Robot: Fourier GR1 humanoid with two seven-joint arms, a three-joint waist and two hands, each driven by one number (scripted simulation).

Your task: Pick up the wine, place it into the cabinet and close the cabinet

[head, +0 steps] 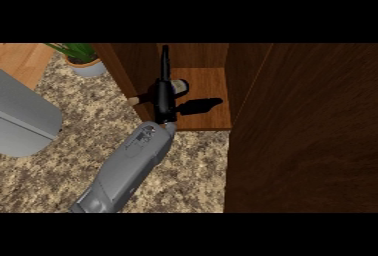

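Note:
The dark wine bottle [179,86], with a pale label, lies crosswise at the open cabinet's mouth, above the wooden shelf [210,80]. Its tan-tipped neck [133,100] pokes left past the cabinet's left wall. My left thumb sticks out to its lower right. My left hand [165,102] has come up from the lower left on its grey forearm [129,160] and is open over the bottle's middle, hiding part of it. Part of the hand stretches straight toward the cabinet's back. The right hand does not show.
The open cabinet door [303,130] fills the right side as a tall wooden panel. A grey appliance [26,117] stands at the left edge. A potted plant [85,60] sits at the back left. Speckled counter [192,170] lies in front.

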